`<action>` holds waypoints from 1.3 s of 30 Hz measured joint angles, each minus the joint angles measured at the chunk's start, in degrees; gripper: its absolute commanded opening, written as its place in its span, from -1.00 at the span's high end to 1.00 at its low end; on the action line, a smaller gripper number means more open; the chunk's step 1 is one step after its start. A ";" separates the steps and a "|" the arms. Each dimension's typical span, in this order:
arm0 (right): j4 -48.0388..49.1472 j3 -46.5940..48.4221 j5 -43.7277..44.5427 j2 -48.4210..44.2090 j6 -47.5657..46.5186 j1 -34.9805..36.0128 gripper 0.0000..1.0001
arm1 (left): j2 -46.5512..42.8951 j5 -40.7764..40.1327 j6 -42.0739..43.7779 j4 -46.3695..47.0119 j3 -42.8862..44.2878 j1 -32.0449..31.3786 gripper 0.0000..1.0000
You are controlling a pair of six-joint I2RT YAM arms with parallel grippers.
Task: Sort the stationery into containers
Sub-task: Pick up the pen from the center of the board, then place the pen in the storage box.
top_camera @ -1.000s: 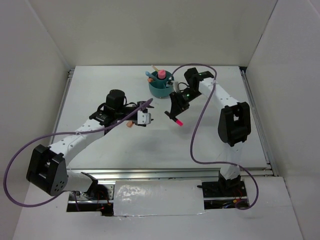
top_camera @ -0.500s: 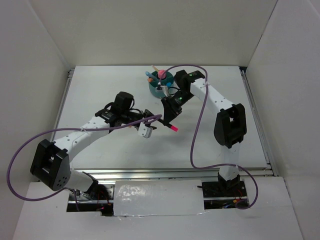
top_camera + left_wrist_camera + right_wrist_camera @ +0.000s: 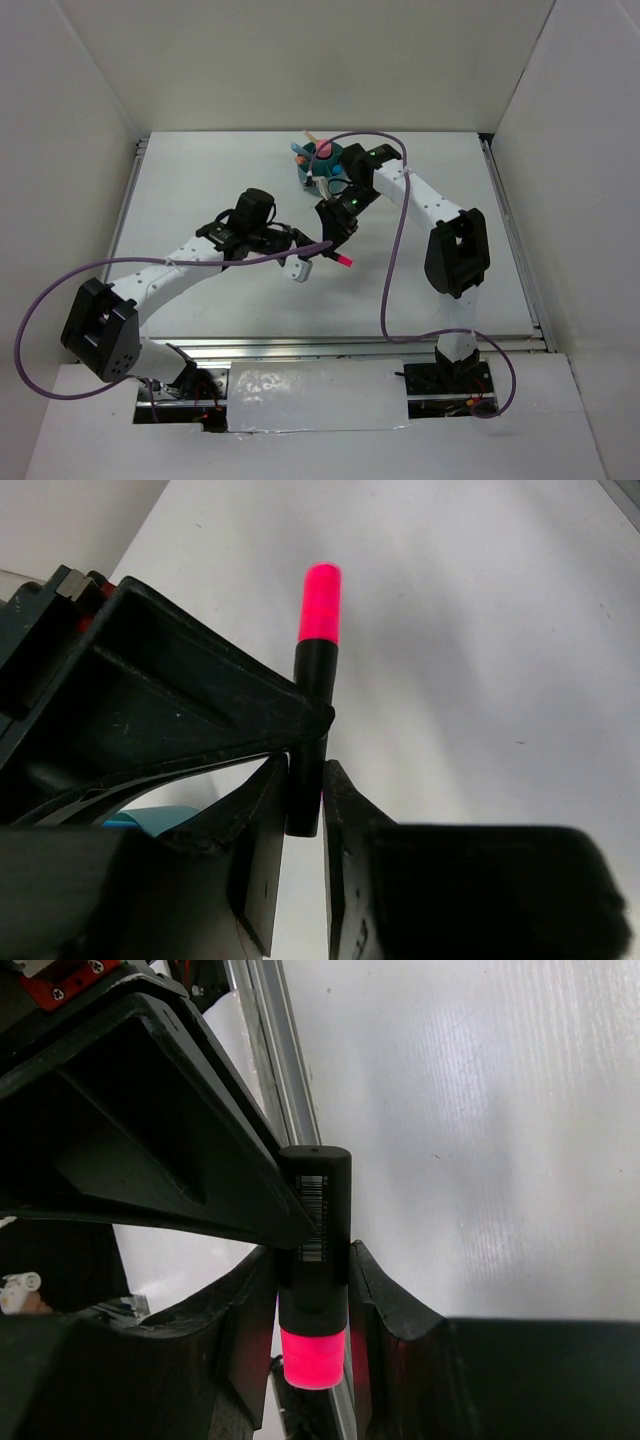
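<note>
A black marker with a pink cap [image 3: 343, 261] hangs above the table between both arms. My right gripper [image 3: 336, 240] [image 3: 313, 1280] is shut on it just above the cap [image 3: 313, 1355], barcode side towards the camera. My left gripper [image 3: 320, 250] [image 3: 305, 780] is shut on the marker's black tail end [image 3: 304, 815]; the pink cap [image 3: 320, 590] points away from it. The teal organizer cup [image 3: 322, 172] stands at the back, partly hidden by the right arm, with pink, orange and blue stationery sticking out of it.
White walls close in the table on the left, back and right. Purple cables loop from both arms over the table surface [image 3: 200, 180]. A metal rail [image 3: 300, 347] runs along the near edge.
My left arm swung right to the marker and its jaws closed on the tail end. The right arm carried the marker left and nearer, away from the cup.
</note>
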 measured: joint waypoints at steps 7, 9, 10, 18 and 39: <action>0.02 0.11 0.79 0.00 -2.27 0.20 0.61 | 0.00 -1.11 -0.26 0.57 -0.59 -0.22 0.78; 0.02 0.20 0.98 -0.02 -2.36 0.20 0.07 | 0.00 -1.31 -0.74 0.68 -0.59 -0.24 0.91; 0.00 0.22 1.07 -0.04 -2.23 0.17 -0.21 | 0.00 -1.33 -1.57 0.92 -0.63 -0.26 0.94; 0.46 7.96 0.02 -2.25 2.08 -9.16 -0.63 | -2.38 -0.24 -13.31 4.15 -3.96 1.40 1.00; 7.45 10.99 -10.67 -11.76 10.86 -12.02 -0.58 | -0.15 8.61 -102.90 62.45 -7.41 12.04 1.00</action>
